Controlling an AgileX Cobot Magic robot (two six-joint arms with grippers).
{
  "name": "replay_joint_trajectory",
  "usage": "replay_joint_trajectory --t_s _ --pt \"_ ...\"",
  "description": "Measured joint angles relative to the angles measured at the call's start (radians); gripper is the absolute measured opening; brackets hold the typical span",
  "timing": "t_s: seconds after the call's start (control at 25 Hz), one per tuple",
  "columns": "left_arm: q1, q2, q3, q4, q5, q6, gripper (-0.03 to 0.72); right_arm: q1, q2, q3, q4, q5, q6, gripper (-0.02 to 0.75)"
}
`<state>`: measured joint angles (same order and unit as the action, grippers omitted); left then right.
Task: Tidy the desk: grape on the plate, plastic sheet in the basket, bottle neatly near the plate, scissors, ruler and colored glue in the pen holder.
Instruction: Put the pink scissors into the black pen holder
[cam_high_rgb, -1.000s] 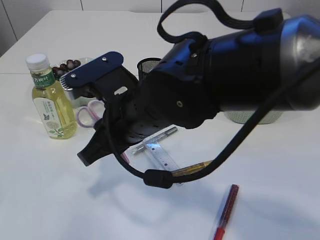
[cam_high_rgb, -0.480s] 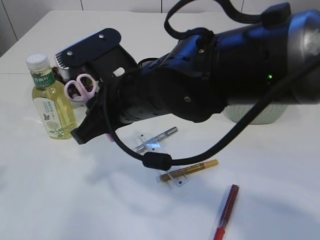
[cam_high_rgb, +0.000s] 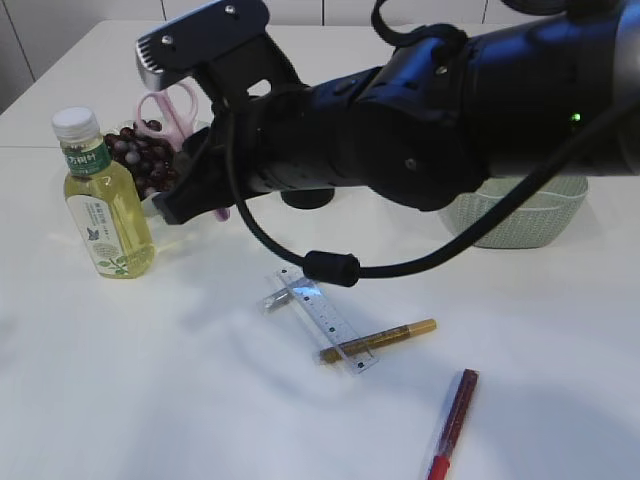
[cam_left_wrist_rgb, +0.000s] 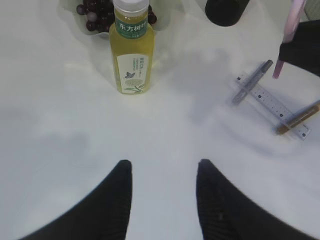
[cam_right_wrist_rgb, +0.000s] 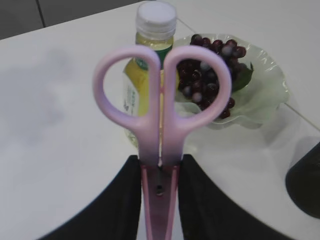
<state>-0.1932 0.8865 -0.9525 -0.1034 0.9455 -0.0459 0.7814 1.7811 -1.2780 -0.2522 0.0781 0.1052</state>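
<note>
At the far left of the exterior view a bottle of yellow-green drink stands upright on the white tabletop, white cap on. Just behind it, toward the upper left, a clear plate holds a bunch of dark grapes.

Above the grapes, the pink-handled scissors are lifted off the tabletop, handles uppermost. The right gripper has its fingers closed on the scissors just below the two finger loops, one finger pressing each side. Its big black arm fills the upper middle and right of the exterior view.

Below the arm, in the middle of the frame, a clear ruler lies flat, with a silver pen across its upper end and a gold pen across its lower end. The black pen holder stands behind them, mostly hidden by the arm in the exterior view.

Lower right, a red pen lies alone. At the right edge a pale green basket sits behind the arm.

The left gripper hovers above bare tabletop in its own wrist view, fingers spread and holding nothing.
</note>
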Motion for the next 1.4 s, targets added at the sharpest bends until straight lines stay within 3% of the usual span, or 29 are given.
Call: replay_joint_trajectory --t_s 0.64,0.88,1.4 --pt "0.000 0.000 0.000 0.014 -0.089 0.000 0.317 -0.264 0.018 -0.036 -0.036 -0.349 0.000 0.207" --pt "0.000 0.000 0.000 0.016 -0.151 0.000 0.317 -0.293 0.105 -0.059 -0.024 -0.494 -0.035 0.207" --pt "0.000 0.000 0.000 0.016 -0.272 0.000 0.317 -0.351 0.375 -0.319 0.036 -0.516 -0.105 0.207"
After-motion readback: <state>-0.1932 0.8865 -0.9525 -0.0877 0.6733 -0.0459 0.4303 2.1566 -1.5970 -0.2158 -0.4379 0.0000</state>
